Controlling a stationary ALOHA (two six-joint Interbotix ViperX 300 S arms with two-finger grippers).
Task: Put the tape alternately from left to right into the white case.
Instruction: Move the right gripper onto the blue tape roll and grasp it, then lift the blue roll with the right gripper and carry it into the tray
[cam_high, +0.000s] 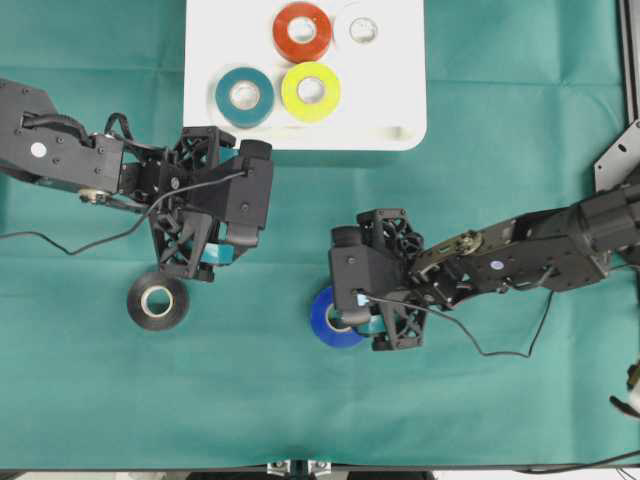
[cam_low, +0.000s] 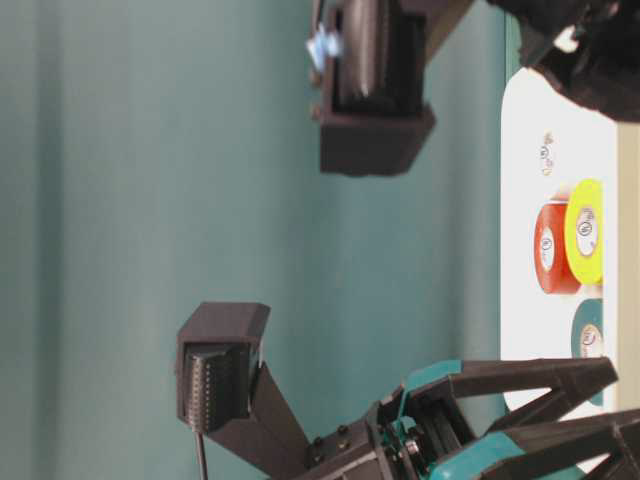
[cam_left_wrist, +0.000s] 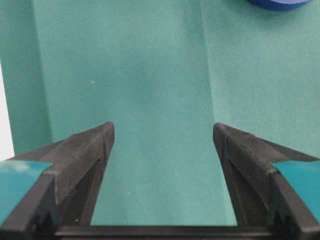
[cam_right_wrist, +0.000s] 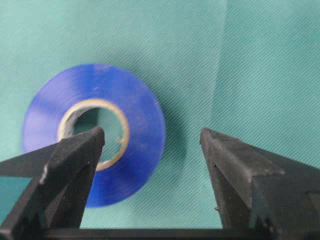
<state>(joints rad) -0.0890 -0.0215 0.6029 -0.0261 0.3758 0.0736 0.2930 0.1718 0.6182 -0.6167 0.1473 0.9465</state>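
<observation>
While both grippers' fingers gape (nothing held), the right gripper (cam_right_wrist: 152, 137) straddles blue tape (cam_right_wrist: 95, 132).

The counter (cam_high: 90, 400) is covered edge to edge with a creased teal-green cloth. Directly on it, at the far edge in the overhead view, lies the white case (cam_high: 400, 90), a shallow tray with rounded corners and a raised rim. Two rolls of tape lie flat on the cloth nearer the front and well apart from each other: the black roll (cam_high: 158, 301) toward the left and the blue roll (cam_high: 328, 318) near the middle, both clear of the case.
</observation>
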